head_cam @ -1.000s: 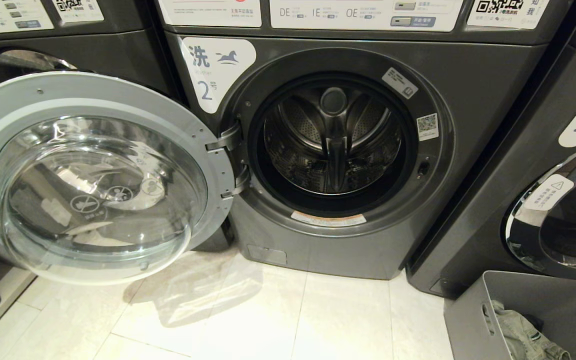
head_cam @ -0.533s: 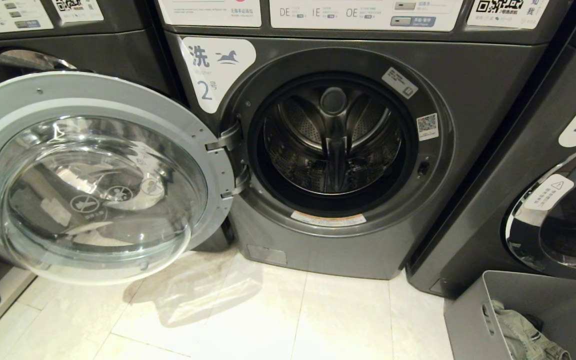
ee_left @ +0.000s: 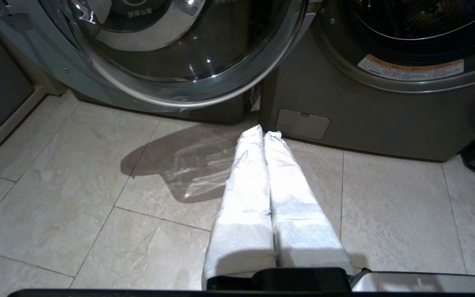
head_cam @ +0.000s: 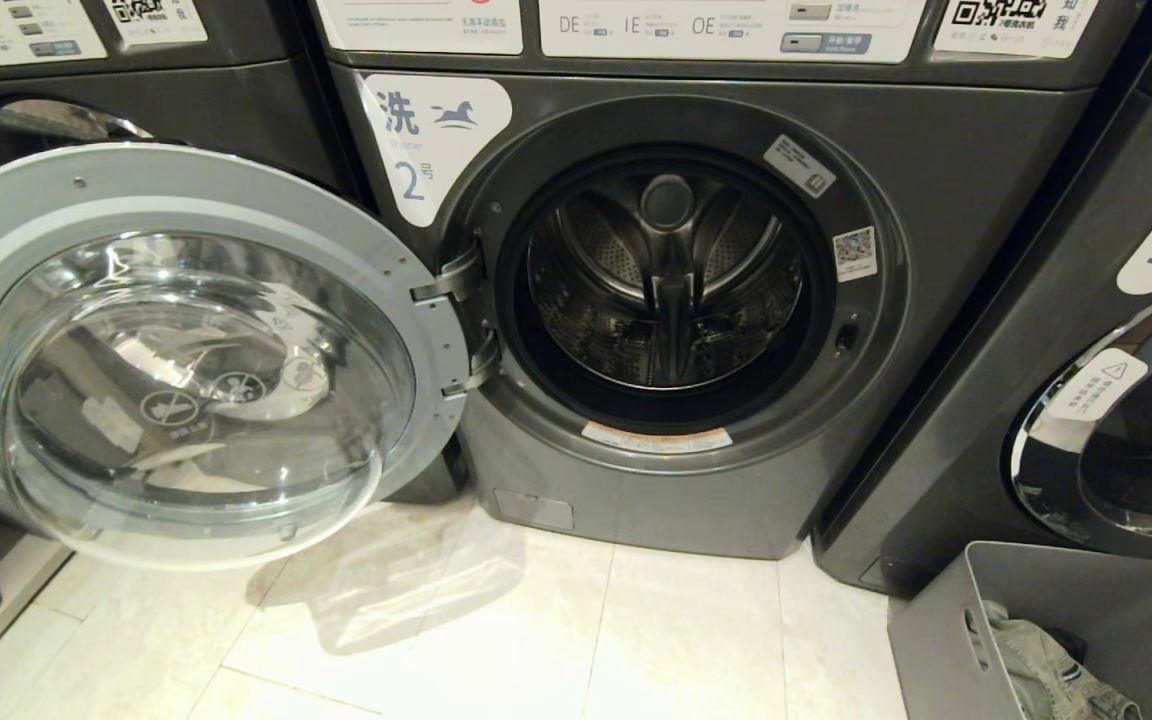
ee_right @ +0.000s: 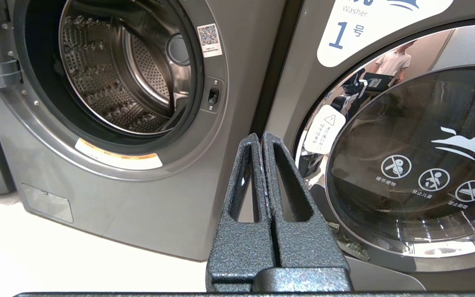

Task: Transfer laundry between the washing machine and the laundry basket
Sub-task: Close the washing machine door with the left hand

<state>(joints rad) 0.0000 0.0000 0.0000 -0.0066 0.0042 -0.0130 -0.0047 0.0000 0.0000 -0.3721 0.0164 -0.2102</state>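
Observation:
The dark grey washing machine (head_cam: pixel 936 200) stands straight ahead with its round door (head_cam: pixel 176 350) swung wide open to the left. Its steel drum (head_cam: pixel 666 280) looks empty. A grey laundry basket (head_cam: pixel 1116 620) sits at the lower right, and greenish laundry (head_cam: pixel 1036 665) lies inside it. Neither arm shows in the head view. My left gripper (ee_left: pixel 263 134), its fingers wrapped in white cloth, hangs shut above the floor near the machine's base. The right gripper (ee_right: pixel 261 138), black, is shut with nothing in it, pointing between the washing machine (ee_right: pixel 229 173) and the machine next to it.
A second washer (head_cam: pixel 1086 330) with a shut glass door stands to the right, just behind the basket. Another machine (head_cam: pixel 136 100) sits behind the open door on the left. Pale floor tiles (head_cam: pixel 556 640) stretch in front of the machines.

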